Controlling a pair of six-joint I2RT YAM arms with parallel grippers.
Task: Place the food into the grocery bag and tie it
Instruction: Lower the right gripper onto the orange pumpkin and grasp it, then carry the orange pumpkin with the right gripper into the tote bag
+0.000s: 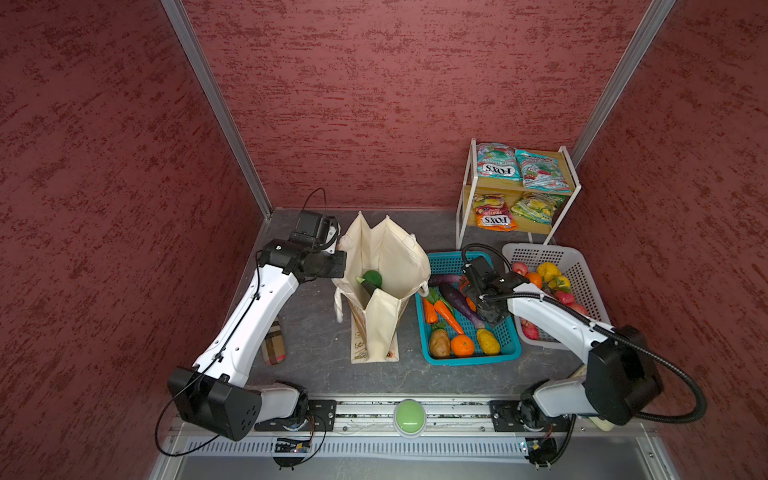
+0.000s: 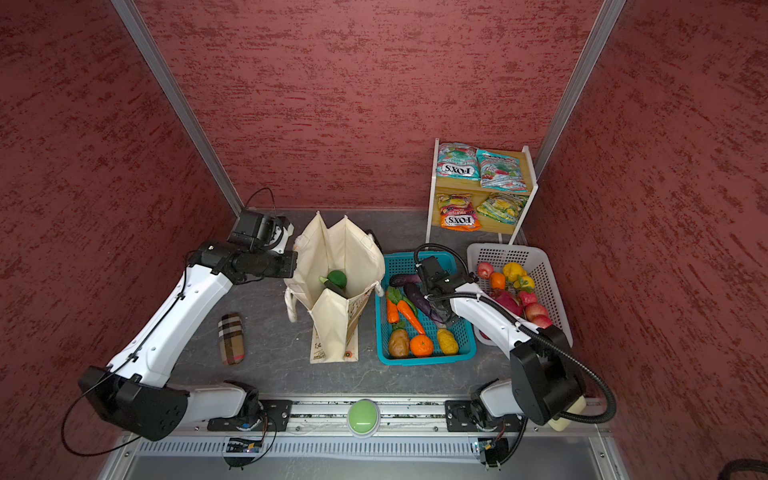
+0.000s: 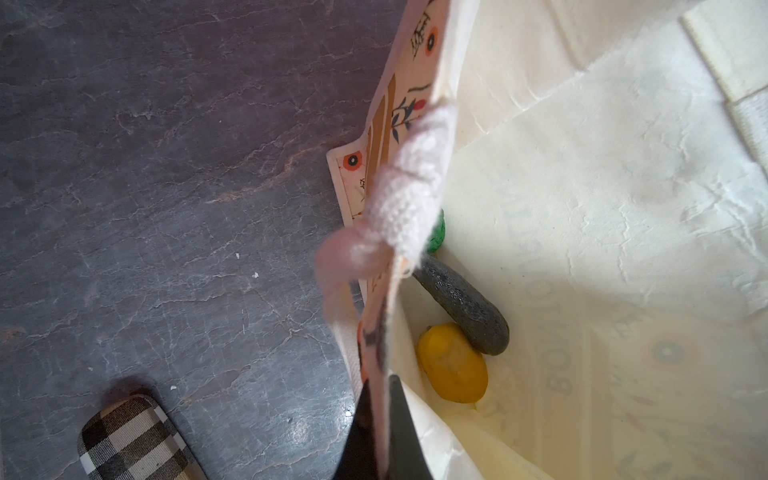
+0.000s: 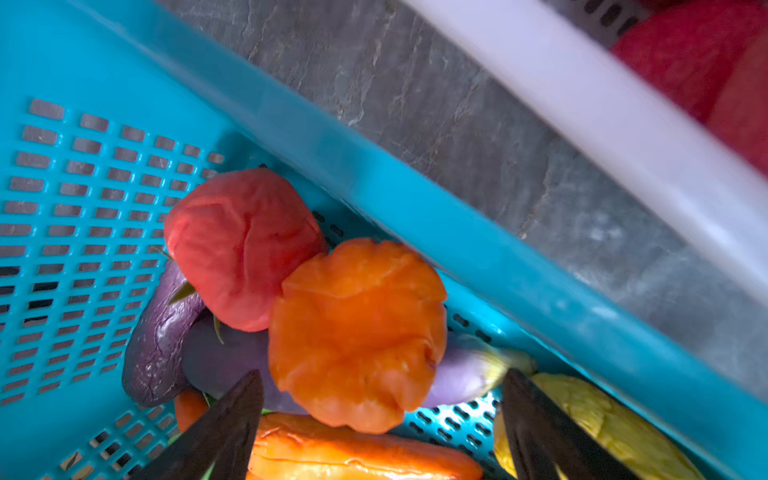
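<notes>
Cream canvas grocery bag (image 1: 384, 253) stands upright with its mouth open on the grey slate-patterned surface (image 1: 316, 332), between the left arm and a teal perforated plastic basket (image 1: 473, 359). Left jaws are closed tight on the bag's printed rim, with the fabric pinched between them just beside a white rope-like handle (image 3: 411, 187). Inside the bag lie a round green toy vegetable (image 1: 372, 277), a dark green toy cucumber (image 3: 461, 311) and a yellow piece (image 3: 453, 363), perhaps a lemon. Right jaws hang spread wide over the teal basket, holding nothing. They flank a ribbed orange toy pumpkin (image 4: 357, 332), which rests against a wrinkled red toy tomato (image 4: 241, 249) and on purple toy aubergines (image 4: 158, 345). Glossy FOX'S sweet packets (image 1: 498, 166) lie on a small two-tier shelf (image 1: 536, 227) at the back
</notes>
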